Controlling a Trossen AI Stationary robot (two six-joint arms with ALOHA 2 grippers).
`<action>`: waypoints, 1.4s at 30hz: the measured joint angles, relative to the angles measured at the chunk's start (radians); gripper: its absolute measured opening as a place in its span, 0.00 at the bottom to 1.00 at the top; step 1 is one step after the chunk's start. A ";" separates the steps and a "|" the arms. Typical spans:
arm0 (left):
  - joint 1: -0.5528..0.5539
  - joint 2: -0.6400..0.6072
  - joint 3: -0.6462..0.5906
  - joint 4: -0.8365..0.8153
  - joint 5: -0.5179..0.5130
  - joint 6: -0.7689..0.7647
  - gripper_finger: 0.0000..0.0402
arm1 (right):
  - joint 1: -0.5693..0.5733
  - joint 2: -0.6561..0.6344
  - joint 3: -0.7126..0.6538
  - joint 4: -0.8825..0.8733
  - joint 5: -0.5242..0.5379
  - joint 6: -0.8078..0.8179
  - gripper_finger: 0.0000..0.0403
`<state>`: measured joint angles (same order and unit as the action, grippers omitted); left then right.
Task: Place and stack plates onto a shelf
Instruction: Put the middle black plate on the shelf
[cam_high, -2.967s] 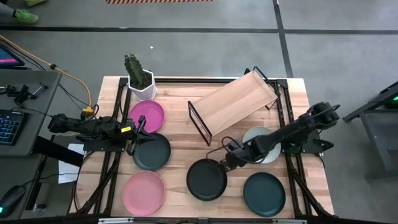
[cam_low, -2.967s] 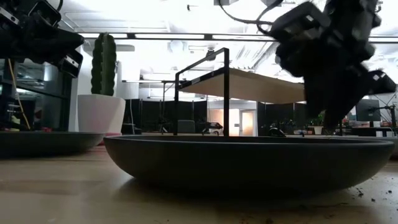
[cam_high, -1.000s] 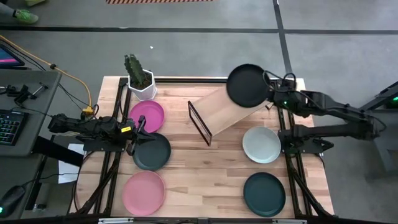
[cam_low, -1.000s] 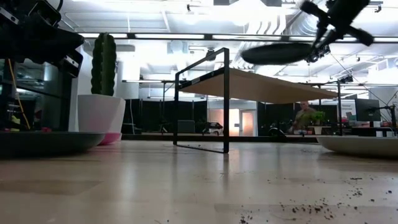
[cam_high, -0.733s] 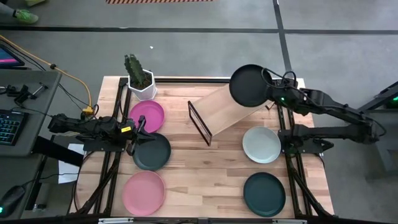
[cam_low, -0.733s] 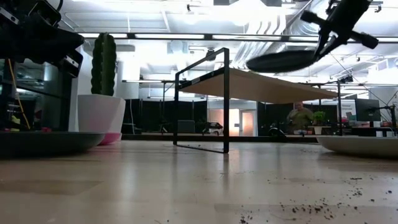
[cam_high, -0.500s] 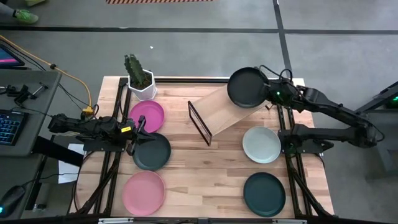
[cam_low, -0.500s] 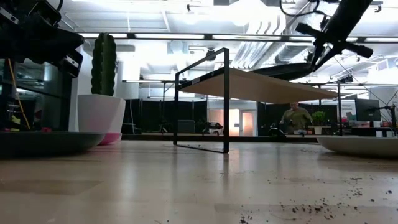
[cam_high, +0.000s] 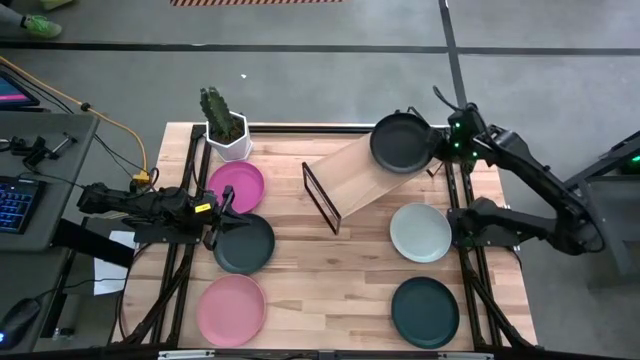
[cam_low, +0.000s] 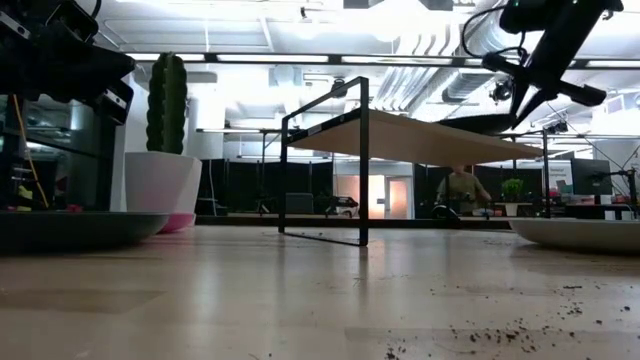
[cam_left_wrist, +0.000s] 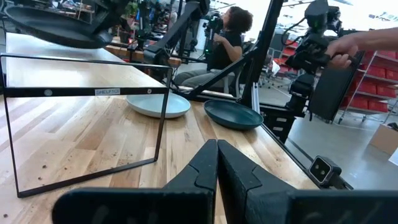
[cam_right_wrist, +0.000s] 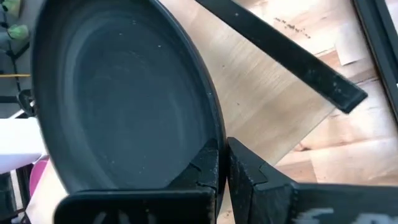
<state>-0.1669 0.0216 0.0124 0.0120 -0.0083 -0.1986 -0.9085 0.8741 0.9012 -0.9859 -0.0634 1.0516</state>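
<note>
My right gripper (cam_high: 438, 146) is shut on a dark plate (cam_high: 400, 143), which it holds low over the far right end of the shelf (cam_high: 362, 172). In the low view this plate (cam_low: 487, 123) sits right at the board's top; whether it touches, I cannot tell. My left gripper (cam_high: 222, 211) is shut and hangs raised at the table's left, over the edge of another dark plate (cam_high: 244, 244). A magenta plate (cam_high: 237, 186), a light pink plate (cam_high: 231, 308), a pale mint-white plate (cam_high: 420, 232) and a dark green plate (cam_high: 425, 312) lie flat on the table. My right gripper pinches the dark plate's rim (cam_right_wrist: 210, 144) on the side toward the table's right, with one finger on the inner face and one on the outer wall. The fingers come from the right, slanting down. The plate lies nearly level, over the shelf's board (cam_right_wrist: 267, 99).
A white pot with a cactus (cam_high: 226, 128) stands at the far left corner, beside the magenta plate. The shelf stands askew on the table, with its black wire frame (cam_high: 322, 196) at its near left end. A person (cam_left_wrist: 227, 37) sits beyond the table's right side.
My right gripper has gone up and well toward the table's far edge, tipping as it went. The dark plate has come up with it, from the table to just at the board's top.
</note>
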 joint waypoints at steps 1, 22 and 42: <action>0.000 0.000 0.000 0.000 0.000 0.000 0.00 | -0.014 0.006 0.000 -0.002 -0.013 -0.008 0.00; 0.000 0.000 0.000 0.000 0.000 0.000 0.00 | -0.059 0.107 0.000 -0.009 -0.049 -0.075 0.00; 0.000 0.000 0.000 0.000 0.000 0.000 0.00 | -0.059 0.106 0.000 -0.011 -0.020 -0.064 0.00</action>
<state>-0.1670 0.0216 0.0124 0.0120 -0.0082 -0.1986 -0.9676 0.9802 0.9016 -0.9974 -0.0837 0.9872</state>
